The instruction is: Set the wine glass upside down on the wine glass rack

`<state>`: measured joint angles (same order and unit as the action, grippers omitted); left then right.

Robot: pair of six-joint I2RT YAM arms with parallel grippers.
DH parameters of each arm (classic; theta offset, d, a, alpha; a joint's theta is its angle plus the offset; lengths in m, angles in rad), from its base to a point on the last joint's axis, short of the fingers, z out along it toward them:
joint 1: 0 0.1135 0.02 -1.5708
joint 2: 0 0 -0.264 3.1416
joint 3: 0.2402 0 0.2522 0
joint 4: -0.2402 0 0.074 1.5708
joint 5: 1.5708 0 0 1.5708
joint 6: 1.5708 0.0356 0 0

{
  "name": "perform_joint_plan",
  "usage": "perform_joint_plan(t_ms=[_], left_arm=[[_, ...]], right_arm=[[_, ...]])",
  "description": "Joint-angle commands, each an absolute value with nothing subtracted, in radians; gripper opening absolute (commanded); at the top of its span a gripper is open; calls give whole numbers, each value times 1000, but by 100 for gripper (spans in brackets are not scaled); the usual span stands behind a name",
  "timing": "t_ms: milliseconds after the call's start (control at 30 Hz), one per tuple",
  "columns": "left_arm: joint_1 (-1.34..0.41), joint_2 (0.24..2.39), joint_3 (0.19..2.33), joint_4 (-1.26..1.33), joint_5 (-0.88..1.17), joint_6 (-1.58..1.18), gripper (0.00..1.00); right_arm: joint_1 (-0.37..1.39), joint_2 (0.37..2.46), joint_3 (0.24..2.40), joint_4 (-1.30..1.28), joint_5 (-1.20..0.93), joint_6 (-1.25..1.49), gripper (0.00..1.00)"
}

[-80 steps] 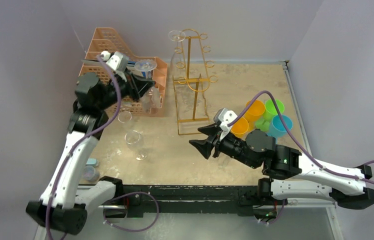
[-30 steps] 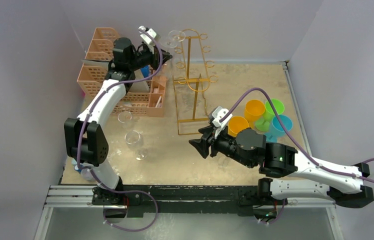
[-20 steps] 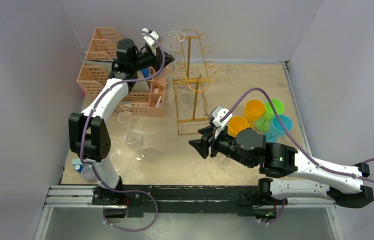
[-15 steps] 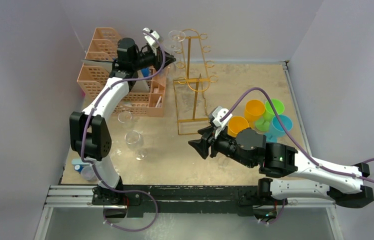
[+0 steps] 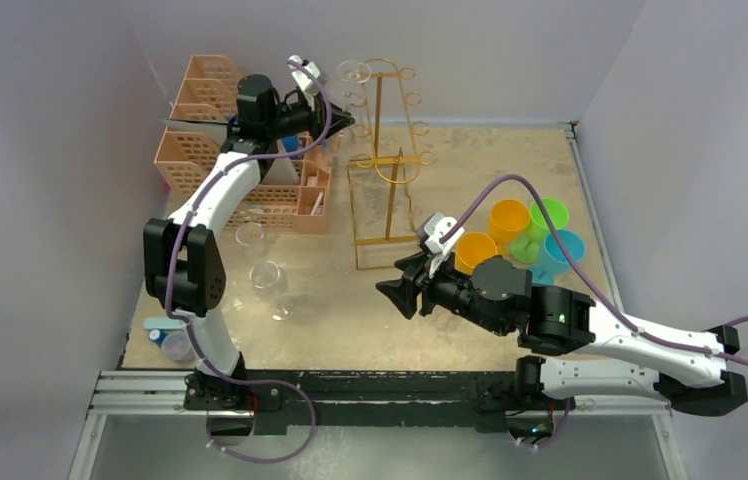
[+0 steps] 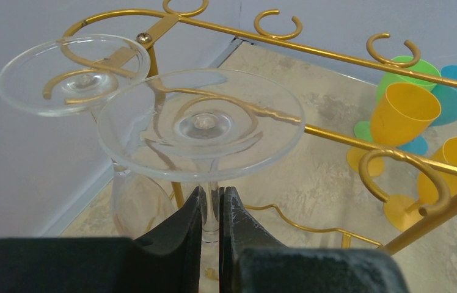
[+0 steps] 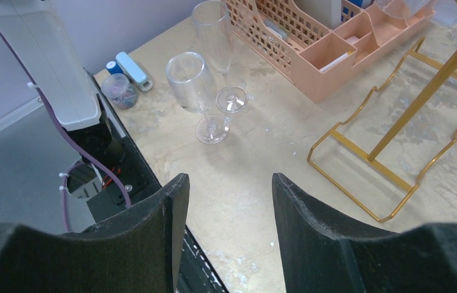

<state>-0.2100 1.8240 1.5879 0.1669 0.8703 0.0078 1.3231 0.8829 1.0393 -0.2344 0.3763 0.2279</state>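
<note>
High above the table's (image 7: 256,152) middle, my right gripper (image 7: 226,186) hangs with its fingers spread, holding nothing. Toward the far left corner, my left gripper (image 6: 212,204) is clamped on the stem of the wine glass (image 6: 204,125). The glass is inverted, foot up and bowl down, long axis vertical, just beside the gold wine glass rack's (image 6: 440,213) top arm. The table is scuffed beige, enclosed by pale lilac walls (image 5: 500,50).

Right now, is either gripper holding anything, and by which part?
The left gripper is shut on the wine glass, pinching its stem just below the upturned foot, next to the wine glass rack. The right gripper is open and empty.
</note>
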Motion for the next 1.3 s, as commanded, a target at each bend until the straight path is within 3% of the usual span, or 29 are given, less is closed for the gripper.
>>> perform_joint_plan(t_ms=[0, 1267], left_arm=[[-215, 1849, 1666, 248, 912, -43, 0], [-218, 1870, 1610, 318, 996, -32, 0]], right_arm=[[1325, 886, 1081, -208, 382, 238, 54], [1325, 888, 1073, -207, 383, 241, 55]])
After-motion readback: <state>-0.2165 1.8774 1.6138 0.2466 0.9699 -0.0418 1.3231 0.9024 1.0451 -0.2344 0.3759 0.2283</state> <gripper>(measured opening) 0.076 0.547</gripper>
